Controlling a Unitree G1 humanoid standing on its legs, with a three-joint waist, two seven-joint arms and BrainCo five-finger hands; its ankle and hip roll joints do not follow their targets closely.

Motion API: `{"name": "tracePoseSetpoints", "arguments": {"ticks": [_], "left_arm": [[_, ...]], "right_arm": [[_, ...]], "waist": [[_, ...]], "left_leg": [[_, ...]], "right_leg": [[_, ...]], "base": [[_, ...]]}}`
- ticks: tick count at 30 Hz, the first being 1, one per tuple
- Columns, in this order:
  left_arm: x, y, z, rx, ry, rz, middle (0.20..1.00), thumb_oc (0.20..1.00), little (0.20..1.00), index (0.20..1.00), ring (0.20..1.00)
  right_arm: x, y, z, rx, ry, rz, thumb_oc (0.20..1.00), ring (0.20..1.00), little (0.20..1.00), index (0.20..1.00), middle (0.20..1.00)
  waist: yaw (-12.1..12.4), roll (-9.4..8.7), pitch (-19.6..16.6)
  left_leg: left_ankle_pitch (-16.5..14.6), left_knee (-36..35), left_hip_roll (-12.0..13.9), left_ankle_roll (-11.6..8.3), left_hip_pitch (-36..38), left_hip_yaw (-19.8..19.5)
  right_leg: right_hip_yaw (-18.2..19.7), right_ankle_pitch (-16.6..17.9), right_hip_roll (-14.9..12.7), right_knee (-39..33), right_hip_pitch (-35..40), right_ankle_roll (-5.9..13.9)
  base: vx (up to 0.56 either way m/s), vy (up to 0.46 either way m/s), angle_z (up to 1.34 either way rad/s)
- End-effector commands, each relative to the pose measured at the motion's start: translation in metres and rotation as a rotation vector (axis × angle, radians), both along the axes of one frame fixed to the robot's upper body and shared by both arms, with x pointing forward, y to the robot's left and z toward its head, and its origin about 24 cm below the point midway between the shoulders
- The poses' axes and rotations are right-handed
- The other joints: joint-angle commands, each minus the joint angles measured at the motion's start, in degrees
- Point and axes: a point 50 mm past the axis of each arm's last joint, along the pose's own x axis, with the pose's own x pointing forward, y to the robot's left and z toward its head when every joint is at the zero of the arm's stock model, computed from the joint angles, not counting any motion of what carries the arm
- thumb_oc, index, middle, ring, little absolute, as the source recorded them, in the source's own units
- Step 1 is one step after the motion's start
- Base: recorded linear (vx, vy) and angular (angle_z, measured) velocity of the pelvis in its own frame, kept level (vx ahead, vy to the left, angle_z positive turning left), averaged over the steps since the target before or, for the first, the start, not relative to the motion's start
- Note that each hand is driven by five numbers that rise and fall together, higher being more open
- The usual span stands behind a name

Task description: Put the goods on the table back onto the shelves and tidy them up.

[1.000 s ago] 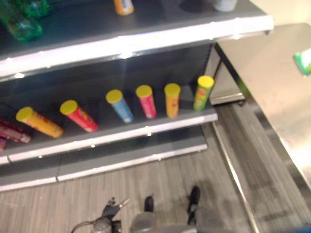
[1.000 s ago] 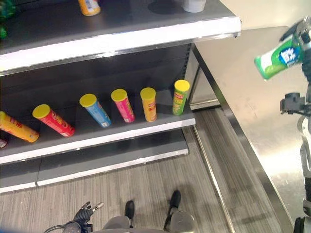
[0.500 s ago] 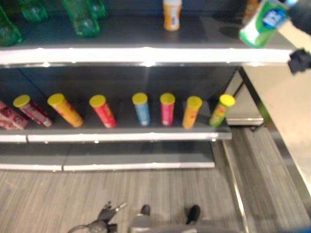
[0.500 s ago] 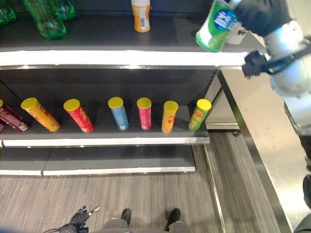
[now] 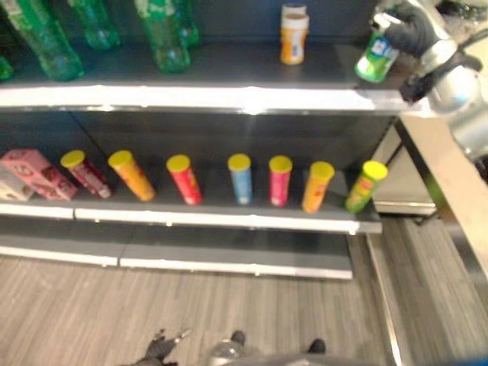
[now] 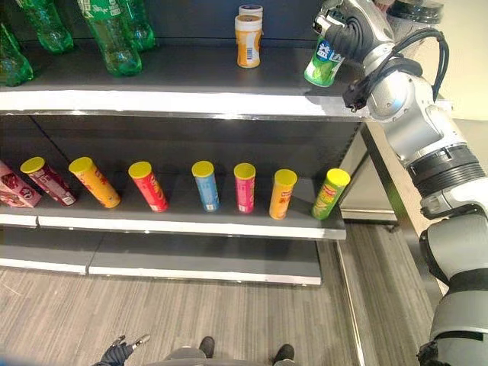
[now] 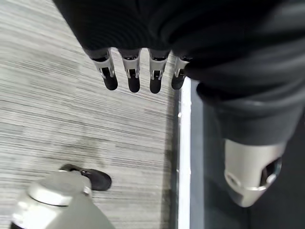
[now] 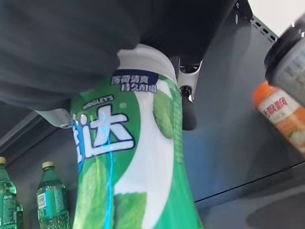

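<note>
The right robot hand (image 6: 345,30) is curled round a green-and-white gum bottle (image 6: 323,62), which it holds at the right end of the upper shelf (image 6: 175,101), its base at or just above the shelf surface — contact cannot be confirmed. On that shelf, an orange-labelled bottle (image 6: 248,40) stands to the left of the gum bottle, with green drink bottles (image 6: 113,38) further left. The shelf below carries a row of yellow-lidded snack tubes (image 6: 244,187). The left robot hand (image 7: 138,71) hangs low over the floor, fingers straight and relaxed, holding nothing.

Progress, as judged: this item is nearly placed — release is outstanding. A strip of the counter (image 5: 450,175) shows right of the upper shelf; whether goods remain on it cannot be determined.
</note>
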Motion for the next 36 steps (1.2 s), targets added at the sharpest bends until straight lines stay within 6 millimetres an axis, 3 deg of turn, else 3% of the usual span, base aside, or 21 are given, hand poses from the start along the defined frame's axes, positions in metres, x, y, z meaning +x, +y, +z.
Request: {"name": "tracePoseSetpoints", "arguments": {"ticks": [1, 36], "left_arm": [[0.013, 0.02, 0.008, 0.062, -0.032, -0.004, 1.0, 1.0, 1.0, 1.0, 1.0], [0.009, 0.025, 0.005, 0.1, 0.017, 0.066, 1.0, 1.0, 1.0, 1.0, 1.0]], "right_arm": [[0.007, 0.002, 0.015, -0.002, -0.03, -0.052, 0.2, 0.2, 0.2, 0.2, 0.2], [0.028, 0.018, 0.004, -0.07, 0.018, -0.14, 0.2, 0.2, 0.2, 0.2, 0.2]], "waist": [[1.87, -3.9, -1.44], [3.78, -7.59, -1.22]], "left_leg": [[-2.41, 0.76, 0.87, -2.66, -2.51, 4.26], [-3.06, 0.68, 0.29, -1.98, -3.78, 3.41]], "right_leg": [[4.24, -8.22, -4.36, 4.82, 1.18, 4.43], [3.83, -7.62, -4.98, 4.72, 0.16, 5.27]], "base": [[0.01, 0.015, 0.04], [0.0, 0.004, 0.02]]}}
